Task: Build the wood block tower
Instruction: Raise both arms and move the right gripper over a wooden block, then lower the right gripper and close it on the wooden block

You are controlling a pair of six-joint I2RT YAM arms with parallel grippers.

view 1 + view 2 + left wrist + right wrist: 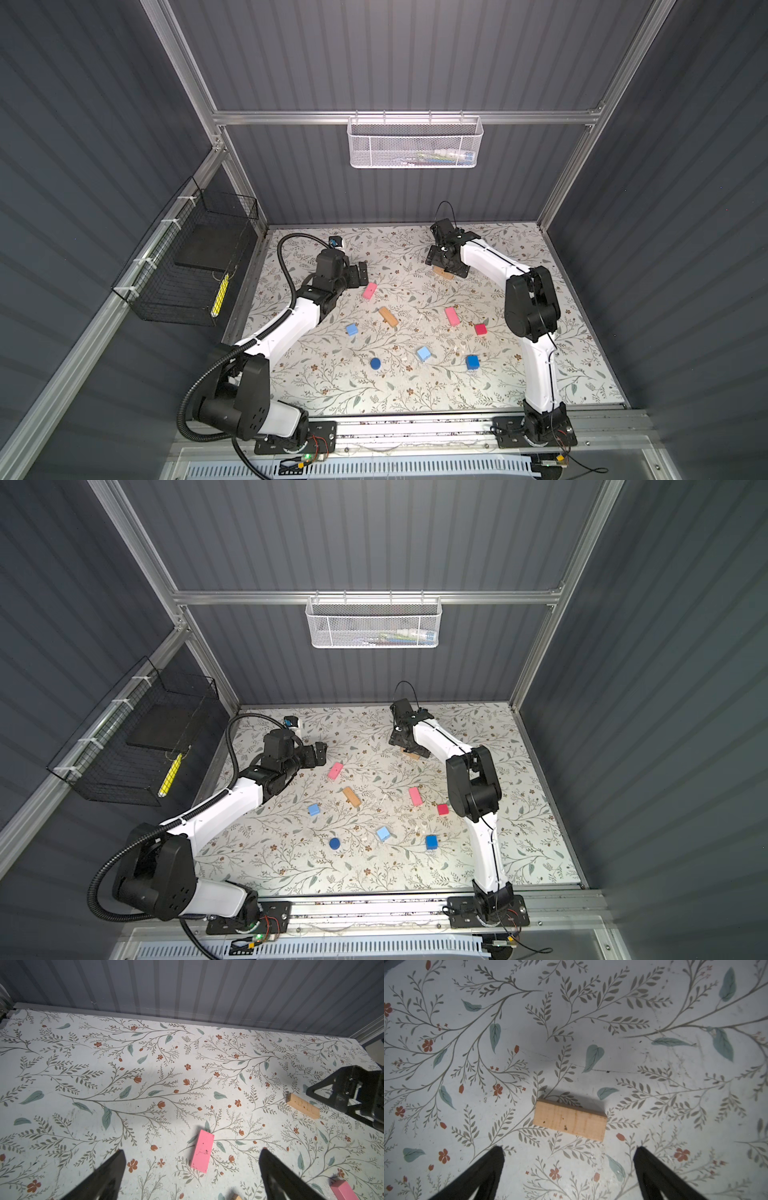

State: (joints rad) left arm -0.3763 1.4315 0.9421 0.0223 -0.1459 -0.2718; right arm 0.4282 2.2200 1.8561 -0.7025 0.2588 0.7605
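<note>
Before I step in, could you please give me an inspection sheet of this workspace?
Surface: floral-print tabletop, flat, lightly scuffed.
Job's things: all lying singly, nothing stacked: two tan oblongs, two pink oblongs, red cube, three blue cubes, dark blue disc.
Clutter: tiny pale specks, too small to identify.
Grippers: left end effector open, empty, near one pink oblong; right end effector open over one tan oblong, not gripping it.
Cables: black corrugated conduit; thin black loop above right end effector.
Surroundings: white mesh basket at the back; black wire basket at the side.
</note>
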